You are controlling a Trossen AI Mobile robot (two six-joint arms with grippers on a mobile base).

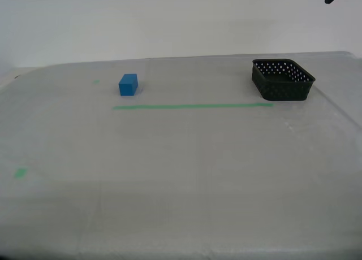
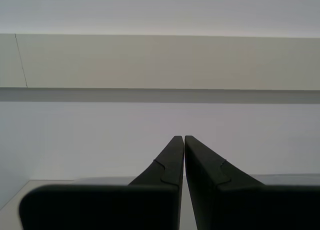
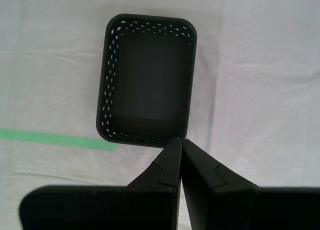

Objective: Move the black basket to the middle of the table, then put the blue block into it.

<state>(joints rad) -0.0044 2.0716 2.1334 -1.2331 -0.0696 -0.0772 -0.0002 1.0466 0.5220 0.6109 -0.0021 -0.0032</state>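
One pale table (image 1: 181, 186) under a white wall holds the black basket (image 1: 283, 79), upright, mouth up; my first gripper (image 3: 180, 140) and my second gripper (image 2: 184, 138) are both closed, empty.

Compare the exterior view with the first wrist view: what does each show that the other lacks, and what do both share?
Only the exterior view shows the blue block, a small green tape bit, the wall behind and the full tape line.

Only the first wrist view shows my first gripper, jaws together, above the table, and the basket's empty floor from overhead.

Both show the black basket, one end of the tape line beside it, and the table.
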